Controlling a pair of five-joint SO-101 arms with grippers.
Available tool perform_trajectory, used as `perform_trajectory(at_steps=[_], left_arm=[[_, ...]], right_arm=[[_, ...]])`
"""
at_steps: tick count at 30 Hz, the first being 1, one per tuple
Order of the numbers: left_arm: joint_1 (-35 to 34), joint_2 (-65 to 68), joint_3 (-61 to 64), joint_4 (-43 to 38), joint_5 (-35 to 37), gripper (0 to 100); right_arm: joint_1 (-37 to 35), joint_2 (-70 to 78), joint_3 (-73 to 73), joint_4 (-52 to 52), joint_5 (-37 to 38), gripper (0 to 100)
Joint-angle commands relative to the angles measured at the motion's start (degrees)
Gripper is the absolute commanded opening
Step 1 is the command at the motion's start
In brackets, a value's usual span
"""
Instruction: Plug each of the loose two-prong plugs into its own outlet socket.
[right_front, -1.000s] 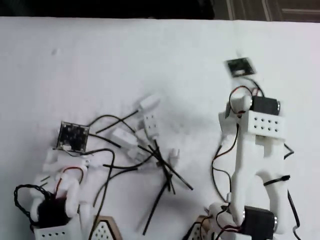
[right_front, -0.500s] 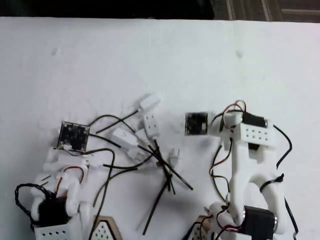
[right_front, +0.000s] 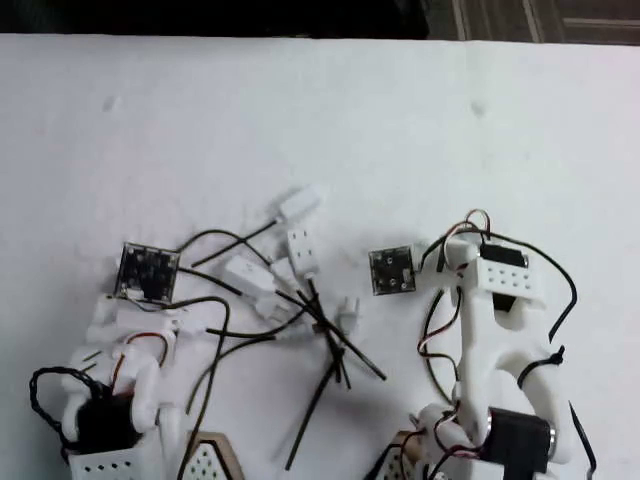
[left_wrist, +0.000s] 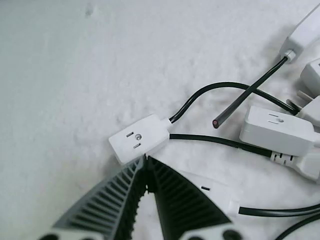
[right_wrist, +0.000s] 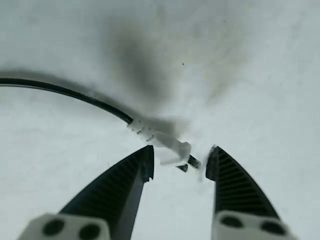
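The right arm has swung in toward the desk's middle, the right jaws released astride a white two-prong plug on a black cord. The left jaws sit clenched beside a white outlet socket.

**White tabletop, dark edge beyond**

The tabletop is white and matte, with a finely grainy surface. On its far half there are two faint spots, well apart: a mark toward the left of the high view and a second mark toward the right. Past the far edge runs a dark strip, and a dark planked floor shows at the far right corner.
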Motion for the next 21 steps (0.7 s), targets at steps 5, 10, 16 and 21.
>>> perform_trajectory(at_steps=[5,10,16,21], left_arm=[[0.04,0.13,0.97,-1.67,-0.70,3],[0.13,0.13,0.97,-1.67,-0.70,3],[0.13,0.13,0.97,-1.67,-0.70,3],[0.13,0.13,0.97,-1.67,-0.70,3]], right_arm=[[1.27,0.22,-3.16,1.89,0.79,17.0],[-0.22,-0.84,-6.07,11.30,0.79,24.1],[-0.75,4.53,-11.87,11.65,0.53,25.4],[-0.48,12.79,-16.97,11.91,0.53,25.5]])
